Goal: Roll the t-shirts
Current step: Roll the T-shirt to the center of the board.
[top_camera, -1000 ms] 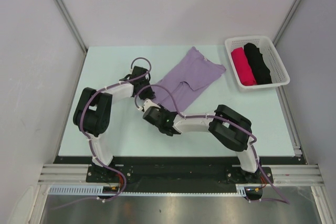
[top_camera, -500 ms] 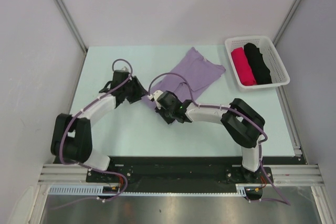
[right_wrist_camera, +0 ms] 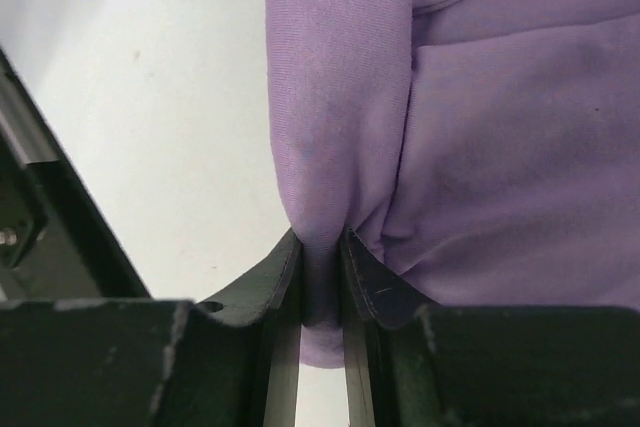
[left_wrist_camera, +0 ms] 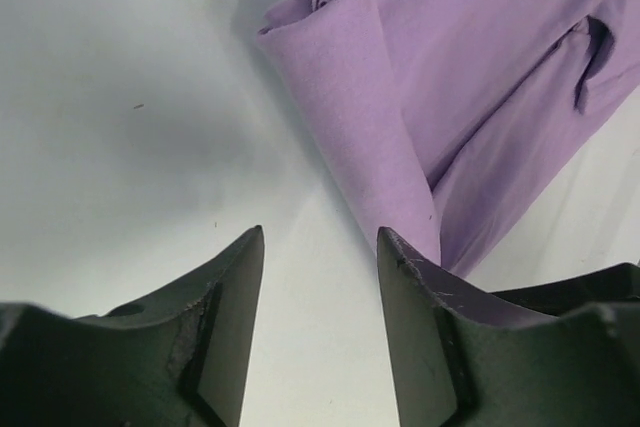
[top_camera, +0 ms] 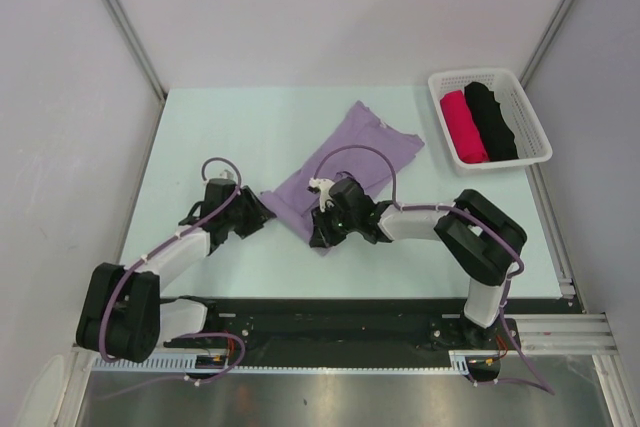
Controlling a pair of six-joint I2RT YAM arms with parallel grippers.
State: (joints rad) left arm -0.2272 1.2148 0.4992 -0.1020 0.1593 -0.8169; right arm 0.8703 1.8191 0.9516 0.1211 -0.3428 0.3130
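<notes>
A lavender t-shirt (top_camera: 372,152) lies flat and slantwise in the middle of the table, its near edge folded over into a thick roll (left_wrist_camera: 350,97). My right gripper (top_camera: 322,231) is at the right end of that roll and is shut on it; in the right wrist view the purple fold (right_wrist_camera: 335,97) is pinched between the two fingers (right_wrist_camera: 320,239). My left gripper (top_camera: 260,215) sits just left of the roll's other end. It is open, with only bare table between its fingers (left_wrist_camera: 318,239). The shirt's rolled edge (left_wrist_camera: 350,97) runs ahead and to the right of them.
A white basket (top_camera: 528,107) stands at the back right with a pink roll (top_camera: 463,127) and a black roll (top_camera: 492,119) in it. Grey walls close in the table on both sides. A black rail runs along the near edge.
The left gripper has opened, let go of the shirt and drawn back to the near left. The right gripper has shut on the folded edge, and the shirt's near end has come closer.
</notes>
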